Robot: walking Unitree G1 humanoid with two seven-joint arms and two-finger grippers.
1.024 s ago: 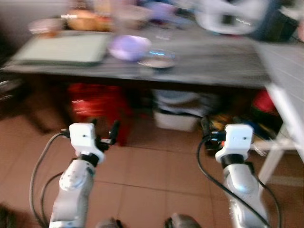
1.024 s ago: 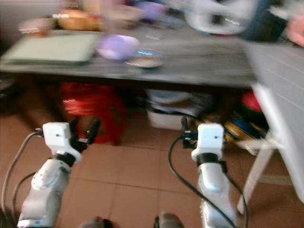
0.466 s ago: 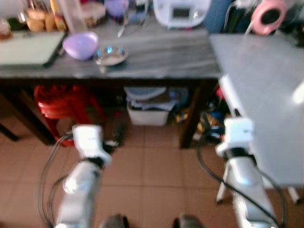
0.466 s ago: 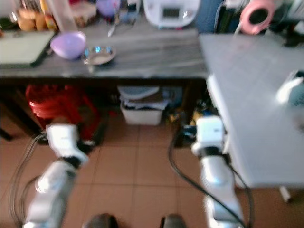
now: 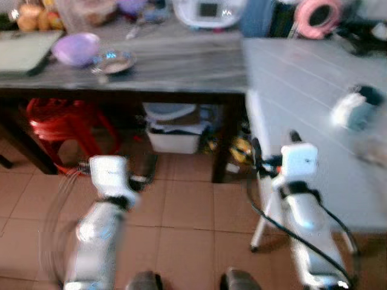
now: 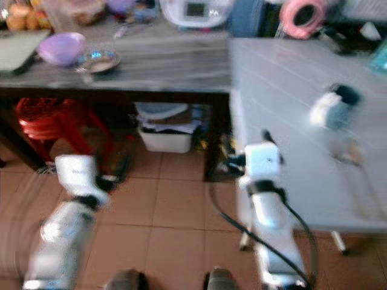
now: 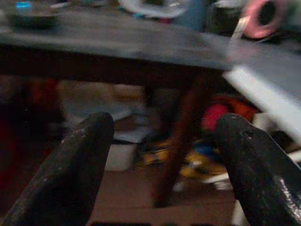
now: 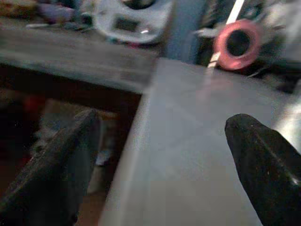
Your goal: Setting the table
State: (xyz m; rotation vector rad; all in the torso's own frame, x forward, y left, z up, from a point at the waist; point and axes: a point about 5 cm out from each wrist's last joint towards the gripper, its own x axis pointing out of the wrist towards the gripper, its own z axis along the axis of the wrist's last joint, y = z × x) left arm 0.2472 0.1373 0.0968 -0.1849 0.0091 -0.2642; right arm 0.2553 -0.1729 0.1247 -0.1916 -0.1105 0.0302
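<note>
A: Nearest, what are the arms doing?

B: The left gripper (image 7: 160, 155) is held over the tiled floor (image 5: 181, 205) and the right gripper over the edge of the white tabletop, jaws apart, empty.

A: And the tableware?

B: On the dark tabletop (image 5: 181, 60) beyond: a purple bowl (image 5: 75, 48), likely light plastic, best pinched at the rim; touching it, a small metal dish (image 5: 112, 61), probably slippery. Contents too blurred to tell. The white tabletop (image 5: 302, 90) stands right.
</note>
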